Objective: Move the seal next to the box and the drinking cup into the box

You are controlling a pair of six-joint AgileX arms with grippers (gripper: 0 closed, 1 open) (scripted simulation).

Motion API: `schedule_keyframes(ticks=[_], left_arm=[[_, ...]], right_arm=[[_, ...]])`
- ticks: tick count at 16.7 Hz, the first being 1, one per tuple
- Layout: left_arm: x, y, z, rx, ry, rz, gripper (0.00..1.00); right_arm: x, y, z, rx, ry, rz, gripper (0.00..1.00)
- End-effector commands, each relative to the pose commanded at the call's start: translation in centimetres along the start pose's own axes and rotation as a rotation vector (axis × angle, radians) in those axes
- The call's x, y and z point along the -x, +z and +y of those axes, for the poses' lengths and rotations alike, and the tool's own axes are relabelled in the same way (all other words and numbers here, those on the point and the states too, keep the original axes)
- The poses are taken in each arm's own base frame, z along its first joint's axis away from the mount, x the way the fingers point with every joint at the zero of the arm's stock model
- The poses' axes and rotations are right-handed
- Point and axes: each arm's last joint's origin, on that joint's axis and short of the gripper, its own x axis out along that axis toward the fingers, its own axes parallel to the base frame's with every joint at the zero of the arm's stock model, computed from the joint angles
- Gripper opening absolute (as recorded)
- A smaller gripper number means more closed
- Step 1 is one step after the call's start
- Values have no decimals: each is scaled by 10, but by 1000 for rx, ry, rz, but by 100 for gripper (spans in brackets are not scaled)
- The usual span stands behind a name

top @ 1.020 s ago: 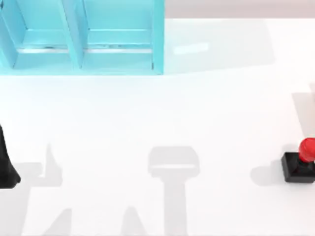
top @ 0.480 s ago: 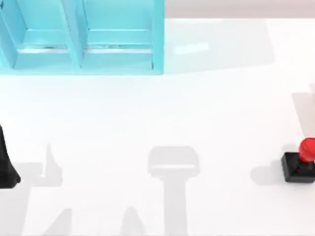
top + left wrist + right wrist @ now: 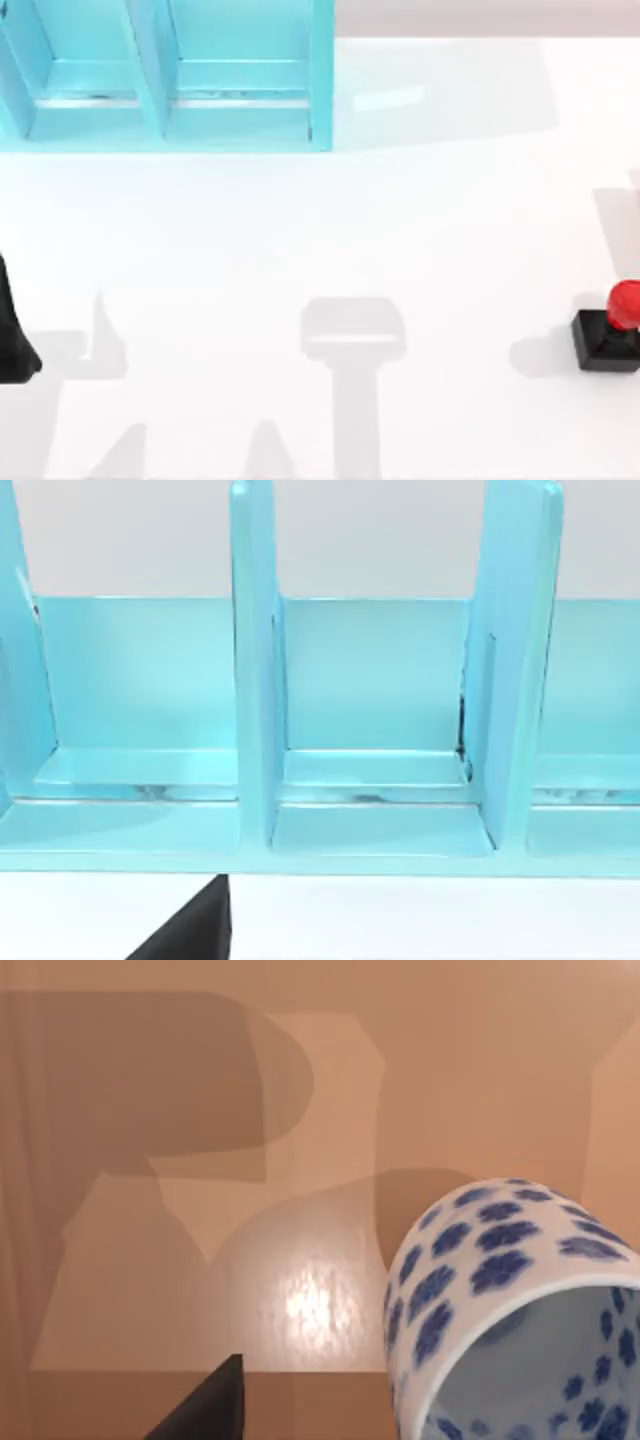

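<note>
Right gripper (image 3: 205, 1410): just a dark wedge of it at the edge of the right wrist view. Can't tell if it's wide, narrow or holding anything. The drinking cup (image 3: 500, 1310) is right beside it, not visibly touching.

Cup: white, dense blue flower print, glossy, porcelain look. The open mouth is turned toward the wrist camera and I can see into the pale inside. My read is that it's upright with its long axis vertical, but I can't confirm that. It sits over a tan glossy surface (image 3: 300, 1080), and I can't tell where that is relative to the table.

Seal (image 3: 612, 330): far right edge of the white table (image 3: 320, 230), upright on its black square base with the red knob on top. Partly cut off by the top view's right border.

Box (image 3: 165, 75): cyan, at the table's top-left, with upright dividers making open compartments. It's well apart from the seal, with nearly the whole table between them.

Key relation: both task items are on my right side, so the right arm is the nearer one for each. The box lies away to the left of the seal, so that move means a long carry leftward.

Left gripper (image 3: 190, 935): facing the box compartments, near them. Its state can't be told either. Left arm (image 3: 12, 340) is at the table's left edge and looks parked.

Judgement: cup grasp likely comes first. It's a smooth round wall, so slip risk.
</note>
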Motion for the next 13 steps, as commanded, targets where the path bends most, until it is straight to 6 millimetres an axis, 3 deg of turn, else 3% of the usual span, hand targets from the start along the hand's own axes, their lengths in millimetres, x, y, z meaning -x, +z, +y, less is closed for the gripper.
schedule_keyframes(ticks=[5,13], left_arm=[[0,0,0,0,0,0,100],[0,0,0,0,0,0,100]], right_arm=[[11,4,0,9,-14,-3,100],[84,10,-1,-2,9,-5,100]])
